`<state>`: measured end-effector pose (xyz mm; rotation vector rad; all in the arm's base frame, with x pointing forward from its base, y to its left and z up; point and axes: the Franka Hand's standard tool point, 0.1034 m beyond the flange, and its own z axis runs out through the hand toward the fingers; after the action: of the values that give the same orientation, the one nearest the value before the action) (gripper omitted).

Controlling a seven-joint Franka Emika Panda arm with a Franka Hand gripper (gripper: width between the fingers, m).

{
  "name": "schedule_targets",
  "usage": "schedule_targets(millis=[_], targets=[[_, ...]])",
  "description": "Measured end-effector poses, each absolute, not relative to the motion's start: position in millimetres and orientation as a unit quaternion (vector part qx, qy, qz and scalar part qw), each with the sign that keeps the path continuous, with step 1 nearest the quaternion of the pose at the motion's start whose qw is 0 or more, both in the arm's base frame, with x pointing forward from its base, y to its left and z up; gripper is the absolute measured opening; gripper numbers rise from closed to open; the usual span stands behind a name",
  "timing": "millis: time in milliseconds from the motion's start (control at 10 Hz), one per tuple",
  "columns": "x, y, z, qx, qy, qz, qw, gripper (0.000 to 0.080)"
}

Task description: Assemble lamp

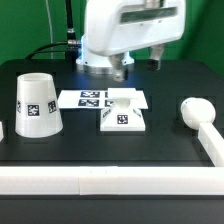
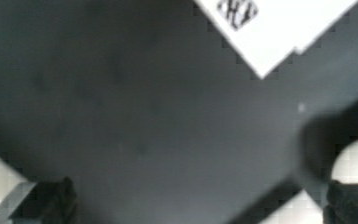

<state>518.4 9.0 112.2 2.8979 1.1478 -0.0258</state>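
The tapered white shade (image 1: 38,103) stands mouth down at the exterior view's left. The flat square base (image 1: 124,117), with a raised socket and a tag, lies mid-table. The round-headed bulb (image 1: 192,108) lies at the exterior view's right, by the white rail. My gripper (image 1: 121,70) hangs above the back of the table, behind the base, and holds nothing. In the wrist view the gripper (image 2: 194,206) is open: one dark finger (image 2: 44,201) shows at each side with bare dark table between them. A white tagged corner (image 2: 265,30) shows there; I cannot tell which part it is.
The marker board (image 1: 92,98) lies flat behind the base. A white rail runs along the table's front (image 1: 100,181) and up the exterior view's right side (image 1: 211,146). Cables hang behind the arm.
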Motion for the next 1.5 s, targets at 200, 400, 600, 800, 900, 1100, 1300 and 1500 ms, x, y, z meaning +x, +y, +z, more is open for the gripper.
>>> schedule_targets(millis=[200, 400, 600, 800, 900, 1100, 1300, 1500], targets=[[506.3, -6.5, 108.7, 0.950, 0.310, -0.004, 0.016, 0.0700], [506.5, -4.1, 107.7, 0.967, 0.254, -0.003, 0.014, 0.0700], [506.4, -3.1, 107.6, 0.984, 0.180, -0.002, 0.011, 0.0700], [500.7, -1.6, 103.5, 0.999, 0.047, -0.005, 0.005, 0.0700], [498.2, 3.5, 99.0, 1.000, 0.019, 0.003, 0.006, 0.0700], [496.2, 6.6, 97.1, 0.999, -0.043, 0.003, -0.004, 0.0700], [495.2, 9.0, 96.1, 0.998, -0.060, 0.004, -0.010, 0.0700], [476.5, 8.9, 82.9, 1.000, -0.015, 0.001, -0.014, 0.0700]])
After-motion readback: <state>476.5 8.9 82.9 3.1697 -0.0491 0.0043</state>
